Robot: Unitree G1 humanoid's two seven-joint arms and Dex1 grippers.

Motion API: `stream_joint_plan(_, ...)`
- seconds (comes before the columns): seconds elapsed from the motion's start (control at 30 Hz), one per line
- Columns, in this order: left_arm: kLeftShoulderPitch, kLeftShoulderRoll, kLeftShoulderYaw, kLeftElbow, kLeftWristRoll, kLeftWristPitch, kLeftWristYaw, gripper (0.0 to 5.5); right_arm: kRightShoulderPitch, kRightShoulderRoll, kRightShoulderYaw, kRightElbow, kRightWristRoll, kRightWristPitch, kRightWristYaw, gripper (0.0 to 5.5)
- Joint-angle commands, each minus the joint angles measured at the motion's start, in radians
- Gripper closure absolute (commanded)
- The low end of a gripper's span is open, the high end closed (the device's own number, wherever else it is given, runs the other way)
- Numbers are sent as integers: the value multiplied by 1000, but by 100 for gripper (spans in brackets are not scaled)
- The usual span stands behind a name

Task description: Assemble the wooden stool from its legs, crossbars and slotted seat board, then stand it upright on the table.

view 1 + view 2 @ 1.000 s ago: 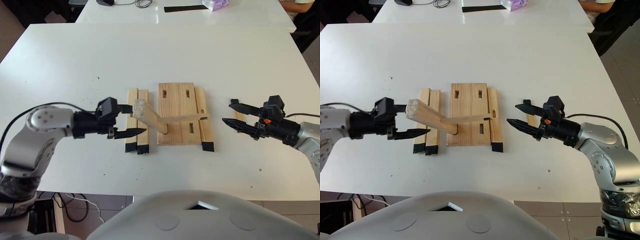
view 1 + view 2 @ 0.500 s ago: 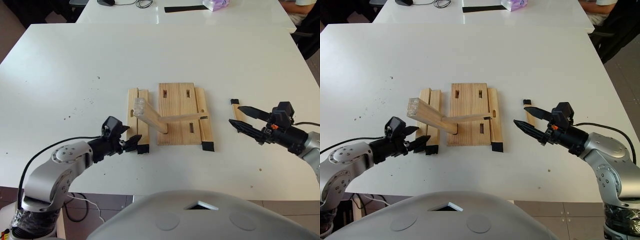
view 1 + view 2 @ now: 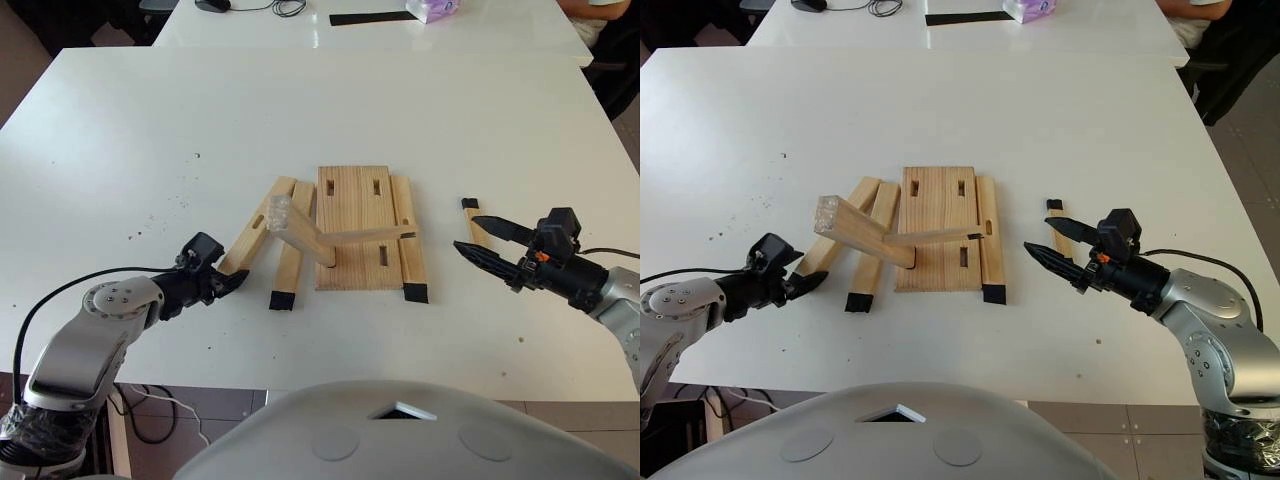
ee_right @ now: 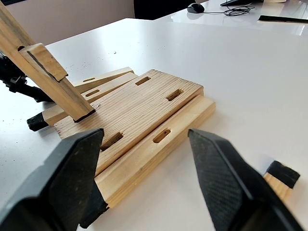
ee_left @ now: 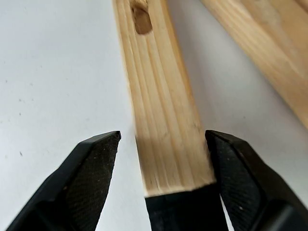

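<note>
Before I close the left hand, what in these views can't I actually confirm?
Left wrist view: the black tip of the outer leg runs off the frame edge at the left hand.
Eye views: the right hand covers part of the short piece; the right wrist view crops it.
Upright leg: its foot hides whether it sits in a seat board slot.

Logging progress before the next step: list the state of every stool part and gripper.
seat board: flat, slots up.
tilted leg: standing on the board, leaning.
left gripper: open, astride a leg's capped end.
outer left leg: flat, ungripped.
right gripper: open, empty.
</note>
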Motion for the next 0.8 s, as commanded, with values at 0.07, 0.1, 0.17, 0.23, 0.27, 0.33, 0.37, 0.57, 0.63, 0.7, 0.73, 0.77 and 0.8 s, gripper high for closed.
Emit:
stream_joint_plan(0.07, -43, -35, -3, 40, -27, 44, -13, 222, -8, 5, 10, -1, -20, -14, -10, 227)
stream_joint_plan(0.1, -54, -50, -2, 49, -34, 56, -10, 222, -12, 4, 12, 2, -23, -15, -9, 227)
stream_joint_plan(0.17, -72, -79, 0, 64, -47, 82, -3, 222, -21, 2, 16, 7, -25, -15, -7, 227)
stream_joint_plan(0.23, -84, -93, -12, 85, -33, 89, 8, 222, -26, 0, 18, 10, -25, -15, -6, 227)
stream_joint_plan(0.27, -86, -100, -16, 95, -26, 92, 16, 222, -30, -1, 20, 12, -26, -15, -5, 227)
stream_joint_plan(0.33, -88, -109, -30, 118, -5, 92, 34, 222, -37, -3, 25, 16, -30, -16, -2, 227)
stream_joint_plan(0.37, -86, -109, -38, 124, 2, 91, 37, 222, -38, -4, 27, 15, -30, -15, -2, 227)
stream_joint_plan(0.57, -59, -118, -23, 130, -14, 67, 14, 313, -48, -7, 26, 21, -31, -13, -1, 227)
stream_joint_plan(0.63, -66, -127, -26, 134, -21, 67, 10, 341, -51, -4, 29, 22, -33, -14, -4, 227)
stream_joint_plan(0.7, -76, -144, -27, 144, -27, 67, 9, 346, -56, -1, 34, 23, -34, -15, -7, 227)
stream_joint_plan(0.73, -83, -154, -27, 153, -29, 65, 11, 346, -58, 1, 36, 24, -35, -16, -8, 227)
stream_joint_plan(0.77, -91, -167, -23, 164, -30, 58, 14, 346, -63, 3, 38, 28, -36, -17, -10, 227)
stream_joint_plan(0.8, -101, -181, -14, 176, -36, 56, 19, 346, -69, 5, 41, 32, -37, -18, -11, 227)
